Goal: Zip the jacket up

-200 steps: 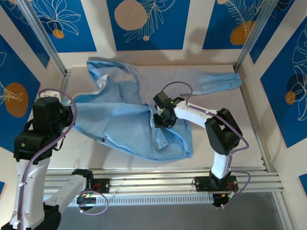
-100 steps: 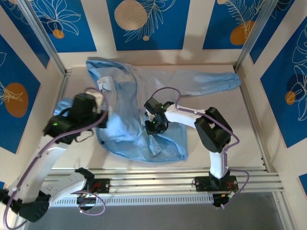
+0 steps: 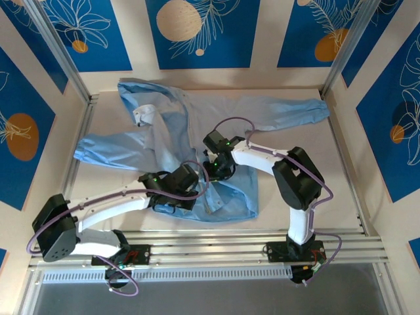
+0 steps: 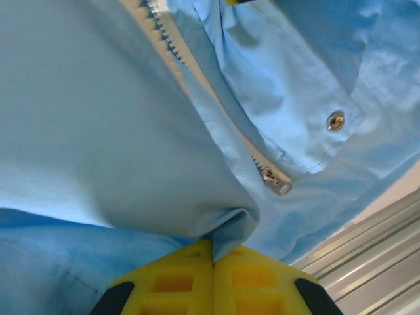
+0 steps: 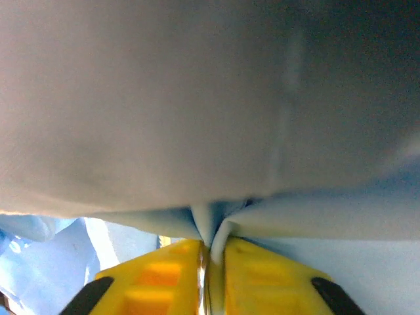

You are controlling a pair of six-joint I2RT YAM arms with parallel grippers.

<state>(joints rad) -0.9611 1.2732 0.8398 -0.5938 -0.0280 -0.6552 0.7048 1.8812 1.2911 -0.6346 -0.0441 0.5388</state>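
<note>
Left wrist: left gripper [image 4: 212, 254] tight on jacket [image 4: 98, 131] fold, zipper pull [image 4: 274, 181] near rail [image 4: 367, 244]; right gripper [image 5: 210, 248] opening on plain fabric.

The top camera looked steeply down from behind the arm bases over the whole pale table [image 3: 308, 157]. The wrist cameras peered past the left gripper [image 4: 212, 256] and right gripper [image 5: 210, 256], very close to the light-blue thin-fabric hooded jacket [image 3: 164, 141], whose front all three views shared.

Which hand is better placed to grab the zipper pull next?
Probably left: the left hand pinches the jacket close beside the zipper pull, in plain sight of its camera. The right hand is opening on plain fabric.
</note>
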